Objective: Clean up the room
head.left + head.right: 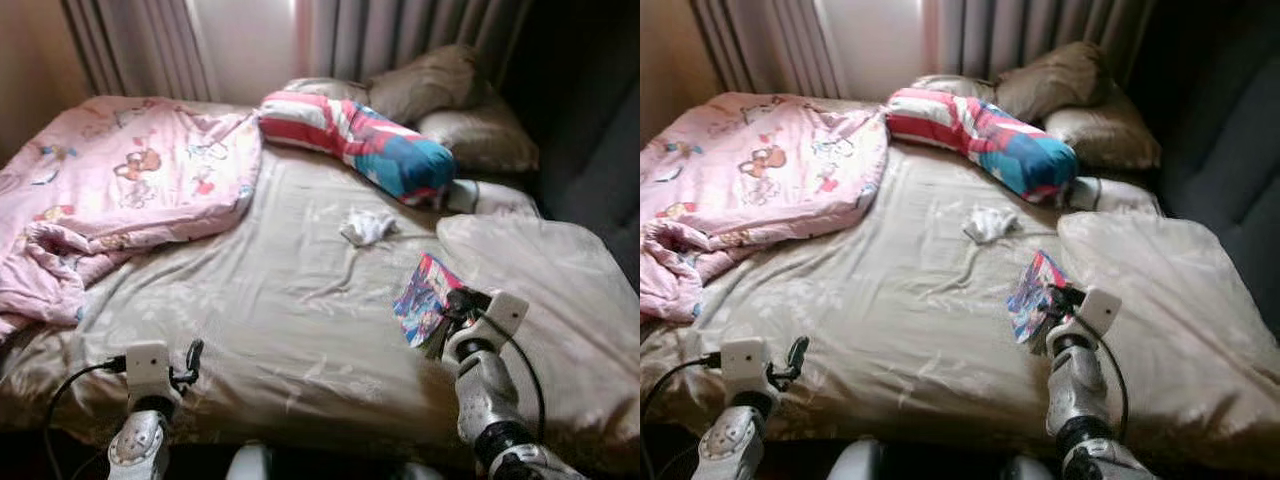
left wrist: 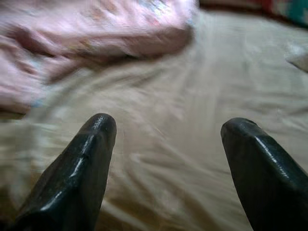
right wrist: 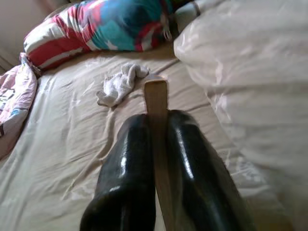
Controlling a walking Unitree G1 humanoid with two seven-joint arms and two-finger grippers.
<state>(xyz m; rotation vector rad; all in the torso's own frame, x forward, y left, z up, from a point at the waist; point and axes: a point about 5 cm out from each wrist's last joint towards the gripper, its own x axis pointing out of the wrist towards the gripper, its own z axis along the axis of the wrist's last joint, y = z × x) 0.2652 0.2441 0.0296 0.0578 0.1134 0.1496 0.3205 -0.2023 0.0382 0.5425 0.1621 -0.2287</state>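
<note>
In the left eye view the right arm rises from the lower right, forearm upright, and the right gripper (image 1: 458, 303) pinches a colourful book (image 1: 424, 297) held tilted well above the beige sheet (image 1: 290, 300) of the bed. The left arm stands low at the near edge of the bed, its left gripper (image 1: 192, 362) above the sheet. A small white cloth (image 1: 366, 226) lies crumpled mid-bed, beyond the book. A pink blanket (image 1: 130, 190) is bunched on the left side, a striped red, white and blue bolster (image 1: 360, 140) lies across the head, and brown pillows (image 1: 450, 100) sit behind it.

In the left wrist view the two black fingers (image 2: 77, 173) stand wide apart over bare sheet, with nothing between them.

In the right wrist view the fingers (image 3: 127, 178) are closed tight on the book's thin edge, which points toward the white cloth.
</note>
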